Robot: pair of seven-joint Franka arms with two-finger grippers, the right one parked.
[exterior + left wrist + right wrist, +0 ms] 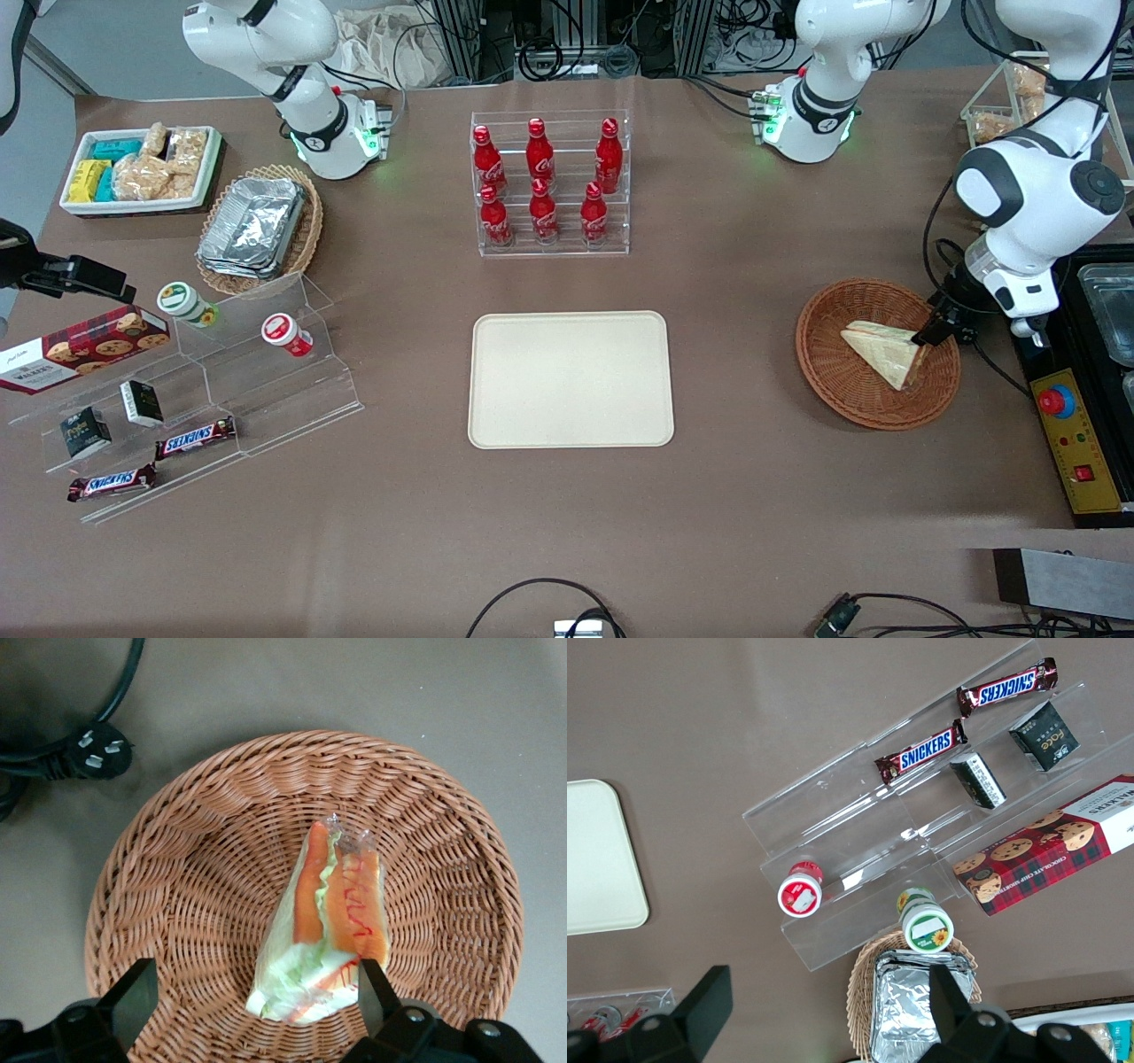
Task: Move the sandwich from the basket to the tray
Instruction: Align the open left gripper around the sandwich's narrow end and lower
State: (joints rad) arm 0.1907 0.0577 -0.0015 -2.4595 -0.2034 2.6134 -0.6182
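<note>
One sandwich (326,926) lying in basket (877,353), tray (570,379) bare, well apart toward table middle. Gripper (257,992) low over basket, fingers (376,992) spread wide, one prong brushing filling edge, other off to side. Risk: off-centre closing, slick wrap squirting out or wedge tipping; basket dragged along. Wrist view gives orange, green cut face; front view gives only pale bread side, plus distance to tray.

A brown matte tabletop (567,532) fills nearly the whole scene under even light; at twelve o'clock, metal framing (496,35) with tangled black cables (611,49).
</note>
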